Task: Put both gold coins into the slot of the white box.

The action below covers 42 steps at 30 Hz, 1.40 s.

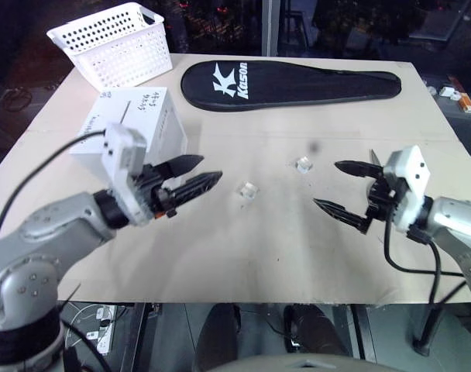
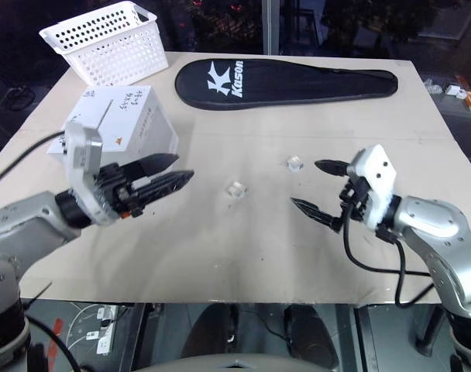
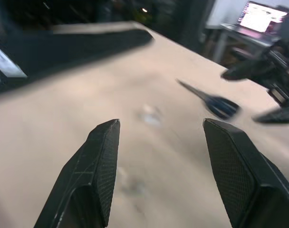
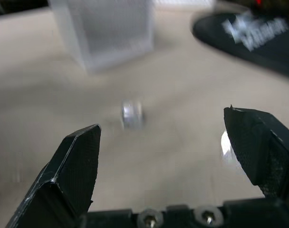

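Observation:
The white box [image 1: 135, 132] stands at the table's left, with handwriting and a thin dark slot [image 2: 104, 115] on its top face. No gold coins can be seen on the table or in either gripper. My left gripper [image 1: 208, 169] hangs just right of the box, pointing toward the table's middle. In the left wrist view its fingers [image 3: 104, 156] stand apart with nothing between them. My right gripper [image 1: 328, 186] is open and empty at the right, pointing left. Between the two grippers lie two small clear cubes [image 1: 248, 191] [image 1: 304, 164].
A white perforated basket [image 1: 115, 43] stands at the back left corner. A long black racket case [image 1: 286, 81] lies across the back. The tan table [image 1: 243, 248] ends just below both grippers.

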Each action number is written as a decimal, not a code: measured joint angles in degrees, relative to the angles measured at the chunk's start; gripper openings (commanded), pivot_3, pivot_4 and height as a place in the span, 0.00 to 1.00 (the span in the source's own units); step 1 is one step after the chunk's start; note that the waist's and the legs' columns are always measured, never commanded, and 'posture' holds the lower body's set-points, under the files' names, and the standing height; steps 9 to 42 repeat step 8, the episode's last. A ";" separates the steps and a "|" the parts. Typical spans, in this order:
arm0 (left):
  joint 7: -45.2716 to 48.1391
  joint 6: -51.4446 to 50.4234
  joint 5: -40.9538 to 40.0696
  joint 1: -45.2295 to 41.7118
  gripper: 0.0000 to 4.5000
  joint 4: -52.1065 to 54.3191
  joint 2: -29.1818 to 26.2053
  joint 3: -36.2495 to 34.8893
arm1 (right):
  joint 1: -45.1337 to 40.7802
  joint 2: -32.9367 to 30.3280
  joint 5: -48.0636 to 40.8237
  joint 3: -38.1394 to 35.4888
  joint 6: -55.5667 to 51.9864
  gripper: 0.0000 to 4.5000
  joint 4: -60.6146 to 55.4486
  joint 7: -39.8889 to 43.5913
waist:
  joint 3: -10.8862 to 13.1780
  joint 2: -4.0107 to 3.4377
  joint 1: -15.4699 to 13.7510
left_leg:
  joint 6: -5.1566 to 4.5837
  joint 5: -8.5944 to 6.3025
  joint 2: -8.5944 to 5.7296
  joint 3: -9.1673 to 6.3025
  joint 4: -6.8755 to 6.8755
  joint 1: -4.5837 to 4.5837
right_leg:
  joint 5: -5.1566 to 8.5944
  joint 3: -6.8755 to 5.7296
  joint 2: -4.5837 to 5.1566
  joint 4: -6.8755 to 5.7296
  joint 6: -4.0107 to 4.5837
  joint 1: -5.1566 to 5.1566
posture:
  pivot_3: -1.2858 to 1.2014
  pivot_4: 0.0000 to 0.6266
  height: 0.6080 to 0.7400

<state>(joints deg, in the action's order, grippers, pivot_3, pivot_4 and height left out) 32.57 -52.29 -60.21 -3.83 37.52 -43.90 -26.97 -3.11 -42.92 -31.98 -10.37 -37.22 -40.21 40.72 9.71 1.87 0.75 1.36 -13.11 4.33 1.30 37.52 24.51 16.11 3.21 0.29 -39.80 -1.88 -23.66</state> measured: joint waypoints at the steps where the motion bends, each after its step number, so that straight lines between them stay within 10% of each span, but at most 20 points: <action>1: 1.34 1.12 1.99 2.70 0.98 -0.35 -0.23 0.07 | 2.63 -0.29 0.00 -1.18 -0.06 1.00 -0.43 0.11 | 0.00 0.01 0.02 | 0.00 0.00 0.00 0.01 0.00 -0.10 | 0.01 0.01 -0.01 -0.01 0.01 0.08 | 0.52 0.24 0.90; 8: 11.24 13.76 14.11 17.90 0.99 -5.24 -0.12 -4.13 | 25.72 4.18 0.50 -17.96 7.35 1.00 -3.07 3.85 | -0.08 -0.01 -0.03 | -0.03 -0.01 0.00 0.06 -0.04 -0.73 | 0.19 0.07 -0.01 0.03 -0.22 0.59 | 0.52 0.24 0.90; 42: 11.24 13.76 14.11 17.90 0.99 -5.24 -0.12 -4.13 | 25.72 4.18 0.50 -17.96 7.35 1.00 -3.07 3.85 | -0.08 -0.01 -0.03 | -0.03 -0.01 0.00 0.06 -0.04 -0.73 | 0.19 0.07 -0.01 0.03 -0.22 0.59 | 0.52 0.24 0.90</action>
